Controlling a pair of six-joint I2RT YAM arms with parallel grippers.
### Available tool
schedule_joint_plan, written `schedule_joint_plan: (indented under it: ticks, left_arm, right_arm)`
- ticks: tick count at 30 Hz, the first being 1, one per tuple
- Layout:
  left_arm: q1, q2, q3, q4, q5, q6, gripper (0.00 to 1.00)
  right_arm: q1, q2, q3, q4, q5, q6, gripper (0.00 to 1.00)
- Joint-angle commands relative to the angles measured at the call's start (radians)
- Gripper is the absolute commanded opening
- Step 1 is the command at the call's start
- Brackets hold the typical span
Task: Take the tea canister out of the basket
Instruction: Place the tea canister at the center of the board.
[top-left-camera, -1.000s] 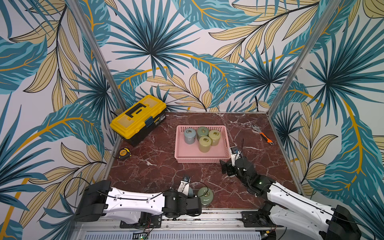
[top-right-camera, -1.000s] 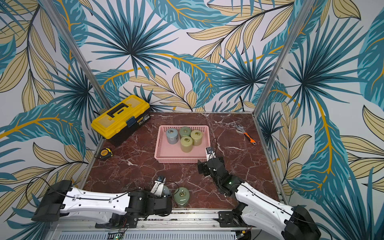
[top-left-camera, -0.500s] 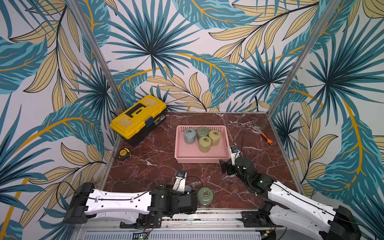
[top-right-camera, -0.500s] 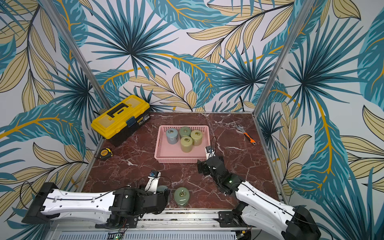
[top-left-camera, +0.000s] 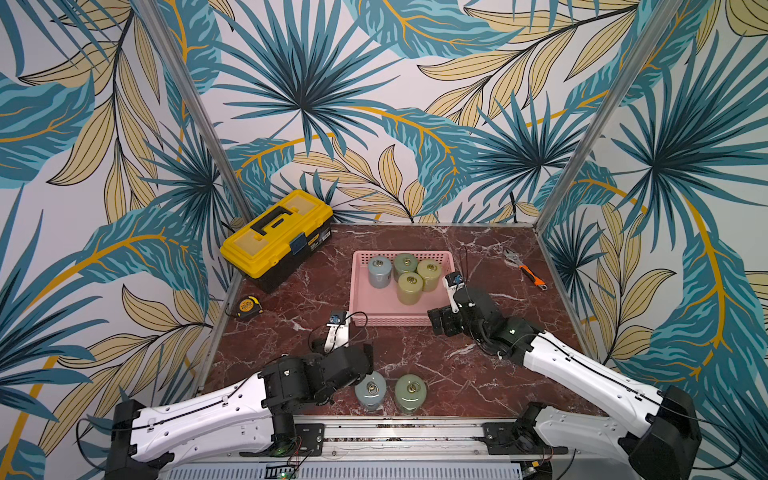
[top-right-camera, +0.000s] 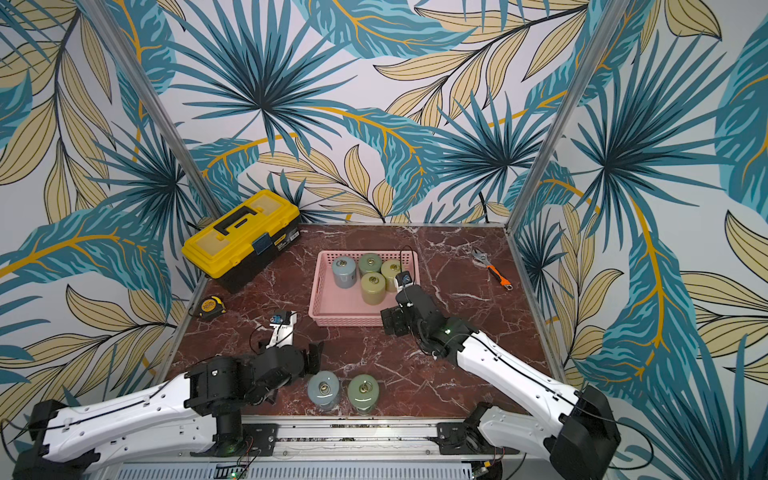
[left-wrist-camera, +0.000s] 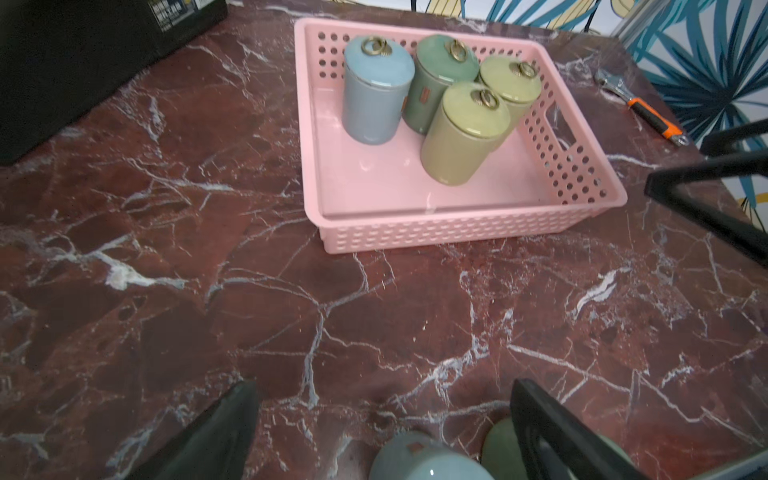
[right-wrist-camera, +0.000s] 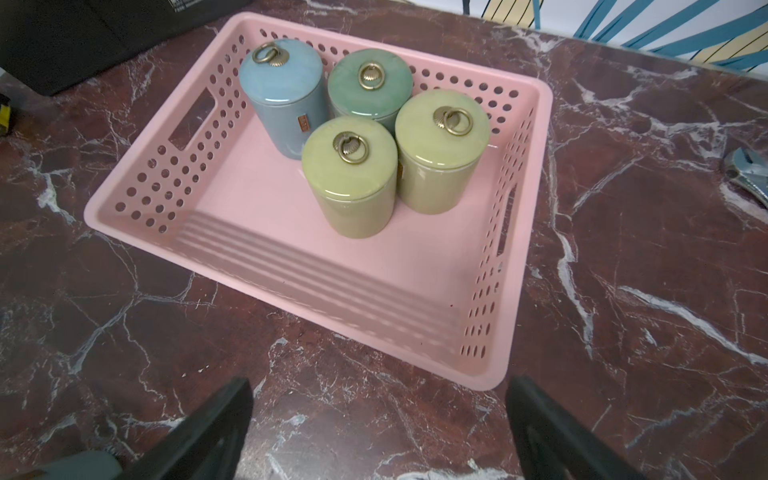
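The pink basket (top-left-camera: 376, 307) stands mid-table and holds several upright tea canisters with ring-pull lids: a blue-grey one (top-left-camera: 379, 272), a dark green one (top-left-camera: 405, 265) and two yellow-green ones (right-wrist-camera: 348, 178) (right-wrist-camera: 441, 153). Two more stand on the table at the front, a blue-grey canister (top-left-camera: 370, 391) and a green canister (top-left-camera: 410, 392). My left gripper (top-left-camera: 360, 365) is open, just left of and above the front blue-grey canister (left-wrist-camera: 428, 459), not closed on it. Open too, my right gripper (top-left-camera: 440, 323) hovers at the basket's near right corner (right-wrist-camera: 486, 374) with nothing between its fingers.
A yellow toolbox (top-left-camera: 276, 232) sits at the back left, a tape measure (top-left-camera: 248, 306) by the left wall. An orange-handled wrench (top-left-camera: 524, 268) lies at the back right. Patterned walls close in three sides; a metal rail (top-left-camera: 395, 432) runs along the front edge.
My left arm has swung forward and up, uncovering the front blue-grey canister beside the green one. My right gripper has edged slightly left near the basket corner.
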Motion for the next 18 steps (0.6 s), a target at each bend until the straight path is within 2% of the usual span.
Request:
schedule_joint_plan:
  ticks: [1,10,18]
  left_arm:
    - [0.090,-0.007,-0.026,0.131,0.082,0.193,1.00]
    - [0.322,0.020,-0.086,0.307,0.265,0.373,1.00]
    - [0.505,0.020,-0.186,0.489,0.442,0.433,1.00]
  right_arm:
    - [-0.006,0.058,0.072,-0.118,-0.043,0.010,0.99]
    - [-0.042,0.224,0.252,-0.197,-0.094,0.021,0.99]
    - [-0.089,0.328,0.340,-0.218,-0.156,0.004,0.99]
